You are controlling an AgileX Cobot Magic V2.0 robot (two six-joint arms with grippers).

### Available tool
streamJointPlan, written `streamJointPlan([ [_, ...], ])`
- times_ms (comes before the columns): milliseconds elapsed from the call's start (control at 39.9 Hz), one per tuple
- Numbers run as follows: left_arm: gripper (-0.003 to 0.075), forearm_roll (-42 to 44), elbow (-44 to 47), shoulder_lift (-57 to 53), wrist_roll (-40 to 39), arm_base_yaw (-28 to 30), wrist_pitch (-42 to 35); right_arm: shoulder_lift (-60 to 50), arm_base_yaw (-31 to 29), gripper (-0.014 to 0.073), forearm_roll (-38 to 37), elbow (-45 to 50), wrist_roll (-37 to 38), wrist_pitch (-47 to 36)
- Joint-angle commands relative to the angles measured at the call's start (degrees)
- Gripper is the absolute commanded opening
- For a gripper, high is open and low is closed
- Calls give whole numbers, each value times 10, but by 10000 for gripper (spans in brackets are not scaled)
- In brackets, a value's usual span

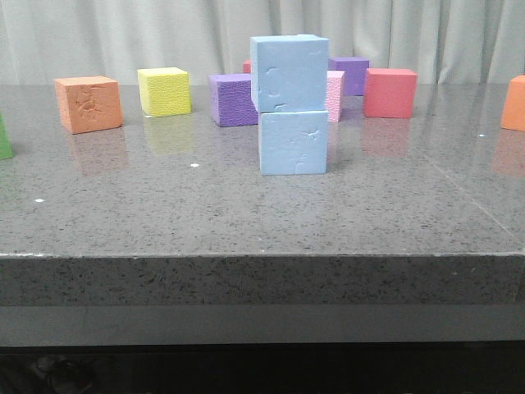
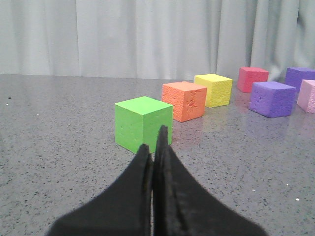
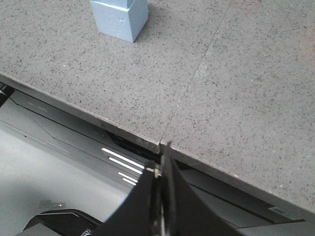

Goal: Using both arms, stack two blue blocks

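While both grippers sit pressed together and hold nothing, the right gripper point(image 3: 161, 169) hangs past the near edge of the grey table point(image 1: 246, 213) and the left gripper point(image 2: 156, 147) rests low, just before a green cube point(image 2: 142, 123). At the table's centre the lower blue block point(image 1: 294, 143) carries the upper blue block point(image 1: 289, 74), shifted slightly toward nine o'clock. Behind, from ten to two o'clock, stand an orange cube point(image 1: 88, 103), a yellow cube point(image 1: 164, 90), a purple cube point(image 1: 233, 99) and a red cube point(image 1: 390, 92).
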Motion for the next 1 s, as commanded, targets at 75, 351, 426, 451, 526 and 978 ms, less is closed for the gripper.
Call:
streamJointPlan([
  [75, -18, -5, 21, -14, -5, 0, -47, -35, -61, -69, -9, 40, -2, -79],
  [351, -18, -5, 21, -14, -5, 0, -47, -202, -213, -69, 1, 277, -2, -393],
  [426, -18, -5, 21, -14, -5, 0, -47, -239, -235, -69, 7, 334, -2, -453],
  [451, -18, -5, 21, -13, -5, 0, -47, -251, -241, -69, 7, 348, -2, -472],
  [526, -18, -5, 21, -13, -5, 0, -47, -275, -250, -69, 7, 392, -2, -526],
  [978, -18, -5, 21, -13, -5, 0, -47, -330, -262, -69, 21, 484, -2, -614],
])
